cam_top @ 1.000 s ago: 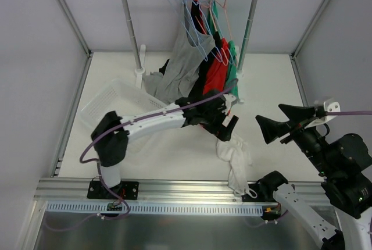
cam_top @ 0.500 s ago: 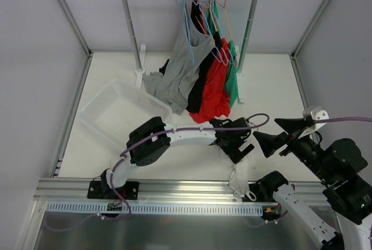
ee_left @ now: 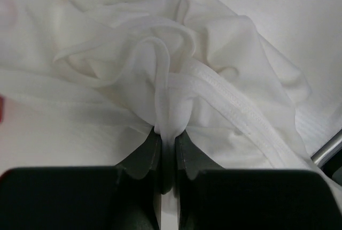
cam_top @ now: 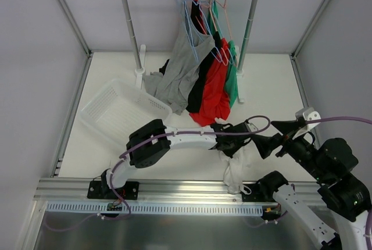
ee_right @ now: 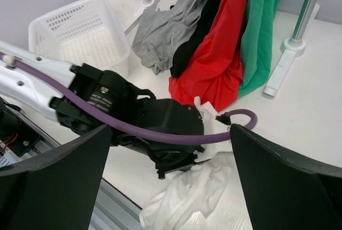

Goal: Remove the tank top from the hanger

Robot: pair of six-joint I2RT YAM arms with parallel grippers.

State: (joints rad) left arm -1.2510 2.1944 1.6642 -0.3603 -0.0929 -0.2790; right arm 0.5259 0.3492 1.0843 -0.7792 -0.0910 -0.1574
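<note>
Right gripper (cam_top: pixel 263 132) has come down | left gripper (cam_top: pixel 231 141): tips hidden from above, its wrist camera shows them pinching a fold of the white tank top (ee_left: pixel 214 80) | tank top heaped on the table (cam_top: pixel 273 87), near edge | right gripper: fingers spread wide, just beside it.

The top view looks down from behind; the left wrist view sits close on the tank top (ee_left: pixel 214 96), which the right wrist view shows at lower centre.
</note>
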